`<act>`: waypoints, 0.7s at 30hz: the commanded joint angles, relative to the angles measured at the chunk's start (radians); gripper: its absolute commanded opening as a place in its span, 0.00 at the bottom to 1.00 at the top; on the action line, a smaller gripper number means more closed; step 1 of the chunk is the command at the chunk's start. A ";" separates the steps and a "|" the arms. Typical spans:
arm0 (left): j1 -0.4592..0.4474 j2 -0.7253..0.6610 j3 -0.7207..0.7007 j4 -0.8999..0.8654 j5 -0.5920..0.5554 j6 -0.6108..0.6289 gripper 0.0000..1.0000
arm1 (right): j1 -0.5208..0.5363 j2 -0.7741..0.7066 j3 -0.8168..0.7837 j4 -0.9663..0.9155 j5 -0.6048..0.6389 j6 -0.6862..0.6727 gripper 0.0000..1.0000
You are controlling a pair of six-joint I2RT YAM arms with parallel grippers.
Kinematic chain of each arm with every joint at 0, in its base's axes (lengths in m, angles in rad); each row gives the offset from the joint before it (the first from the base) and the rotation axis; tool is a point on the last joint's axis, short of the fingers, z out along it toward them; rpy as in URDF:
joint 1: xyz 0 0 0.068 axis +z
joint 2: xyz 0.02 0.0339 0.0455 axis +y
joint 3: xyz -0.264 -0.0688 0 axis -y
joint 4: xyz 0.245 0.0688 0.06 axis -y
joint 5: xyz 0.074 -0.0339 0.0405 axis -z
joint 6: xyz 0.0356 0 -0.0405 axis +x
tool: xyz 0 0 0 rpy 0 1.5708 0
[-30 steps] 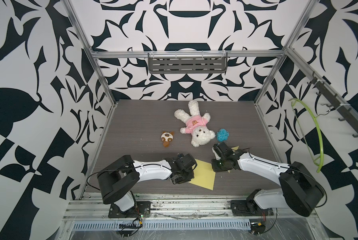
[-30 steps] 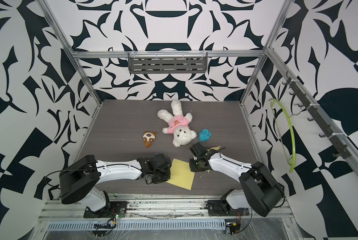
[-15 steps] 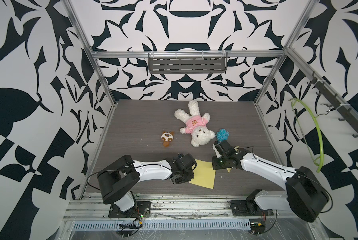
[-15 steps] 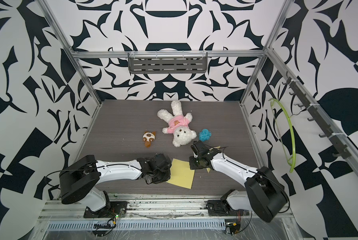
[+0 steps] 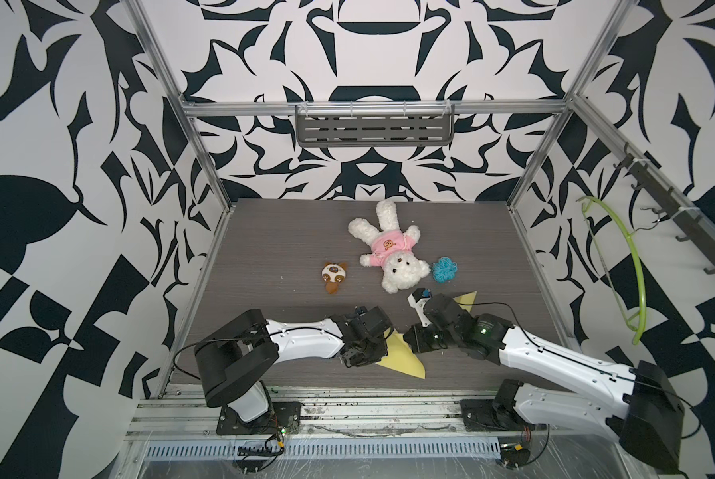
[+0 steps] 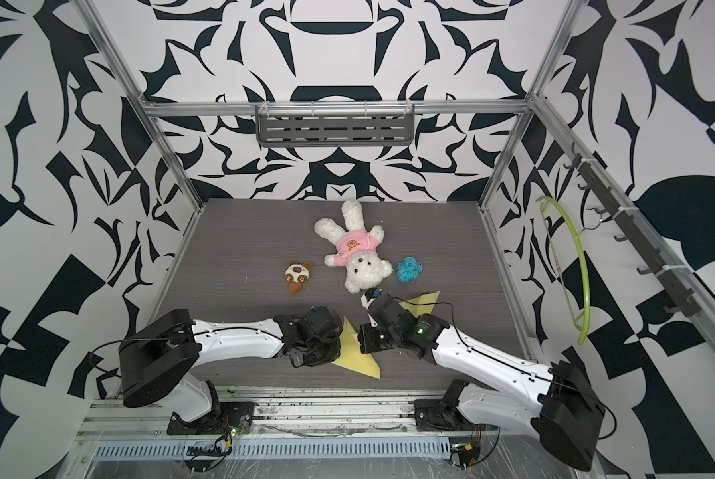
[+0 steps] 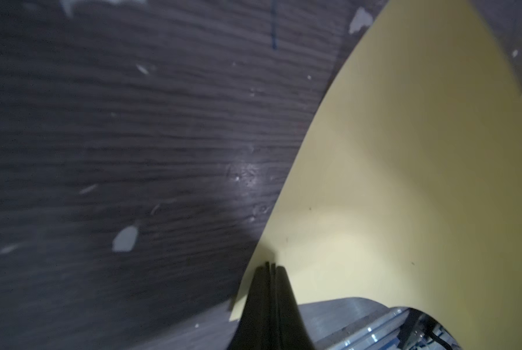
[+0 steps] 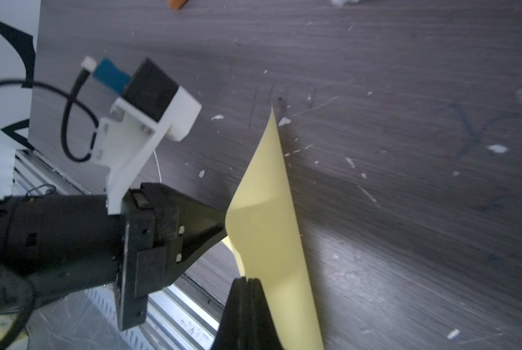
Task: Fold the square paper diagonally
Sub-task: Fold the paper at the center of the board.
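Closed right gripper (image 8: 247, 279) onto an edge of the yellow square paper (image 8: 265, 218); kept left gripper (image 7: 271, 266) pinched there too. Held two-handed, ready for diagonal folding.

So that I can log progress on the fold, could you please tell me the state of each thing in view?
yellow paper: pinched by both end effectors, bowed, not folded flat
left end effector: shut on yellow paper
right end effector: shut on yellow paper
teddy bear: lying face up
small plush: lying flat
blue yarn: loose tangle beside teddy bear
green hanger: hanging from side rail
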 commanded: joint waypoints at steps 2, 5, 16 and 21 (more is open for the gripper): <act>-0.008 0.046 -0.043 -0.170 -0.013 0.008 0.00 | 0.055 0.001 -0.003 0.097 0.048 0.104 0.00; -0.008 0.041 -0.050 -0.163 -0.008 0.004 0.00 | 0.079 0.027 -0.051 0.202 0.045 0.163 0.00; -0.007 0.023 -0.076 -0.129 0.007 -0.015 0.00 | 0.102 0.124 -0.151 0.425 0.068 0.298 0.00; -0.007 0.031 -0.083 -0.107 0.017 -0.027 0.00 | 0.119 0.148 -0.209 0.508 0.062 0.346 0.00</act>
